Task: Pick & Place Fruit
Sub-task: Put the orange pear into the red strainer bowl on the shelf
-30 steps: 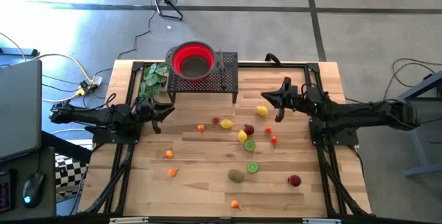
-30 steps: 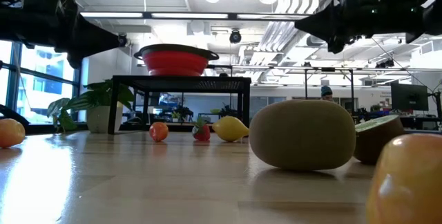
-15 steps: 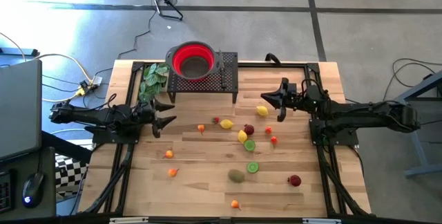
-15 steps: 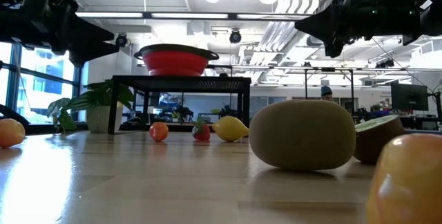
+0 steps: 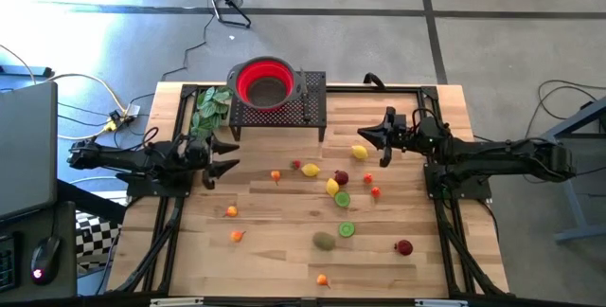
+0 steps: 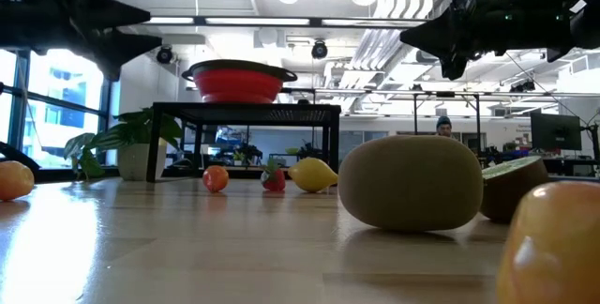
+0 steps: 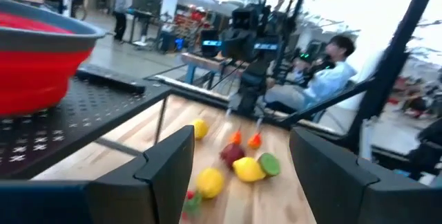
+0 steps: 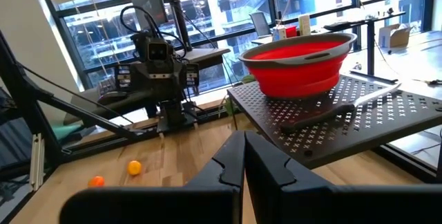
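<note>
Fifteen or so fruit [image 5: 333, 187] I count scattered centre and lower right of the wooden surface [image 5: 275, 260]. Left gripper [image 5: 223, 156], middle left: jaws wide, nothing held. Right gripper [image 5: 378, 142], upper right beside a lemon [image 5: 359, 153]: jaws closed, empty. Red bowl [image 5: 264, 81], top centre.
</note>
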You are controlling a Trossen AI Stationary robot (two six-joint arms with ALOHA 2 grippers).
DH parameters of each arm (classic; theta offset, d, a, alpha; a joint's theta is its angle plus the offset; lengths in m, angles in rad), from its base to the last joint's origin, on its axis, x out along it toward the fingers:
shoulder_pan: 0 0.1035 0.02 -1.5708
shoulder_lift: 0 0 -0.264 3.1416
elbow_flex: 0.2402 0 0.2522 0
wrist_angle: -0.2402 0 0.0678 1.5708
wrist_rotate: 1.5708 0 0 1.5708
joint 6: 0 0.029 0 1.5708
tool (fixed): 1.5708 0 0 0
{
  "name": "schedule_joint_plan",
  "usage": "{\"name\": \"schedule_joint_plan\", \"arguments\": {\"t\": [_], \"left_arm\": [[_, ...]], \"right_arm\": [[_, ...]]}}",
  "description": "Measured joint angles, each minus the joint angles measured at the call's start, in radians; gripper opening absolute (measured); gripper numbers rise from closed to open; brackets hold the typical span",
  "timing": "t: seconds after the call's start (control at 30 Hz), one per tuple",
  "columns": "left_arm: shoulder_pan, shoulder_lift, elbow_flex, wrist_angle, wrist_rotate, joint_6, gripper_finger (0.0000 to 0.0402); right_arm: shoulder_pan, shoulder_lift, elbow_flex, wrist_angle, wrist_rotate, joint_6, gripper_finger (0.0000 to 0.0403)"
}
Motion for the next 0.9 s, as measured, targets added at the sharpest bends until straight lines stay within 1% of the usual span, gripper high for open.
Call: {"name": "schedule_joint_plan", "arguments": {"t": [0.23,0.9], "left_arm": [[0.000,0.000,0.000,0.002,0.020,-0.098,0.0235],[0.000,0.000,0.000,0.004,0.018,-0.116,0.0235]], "right_arm": [[0.000,0.000,0.000,-0.001,-0.002,-0.018,0.0003],[0.000,0.000,0.000,-0.007,-0.001,-0.018,0.0003]]}}
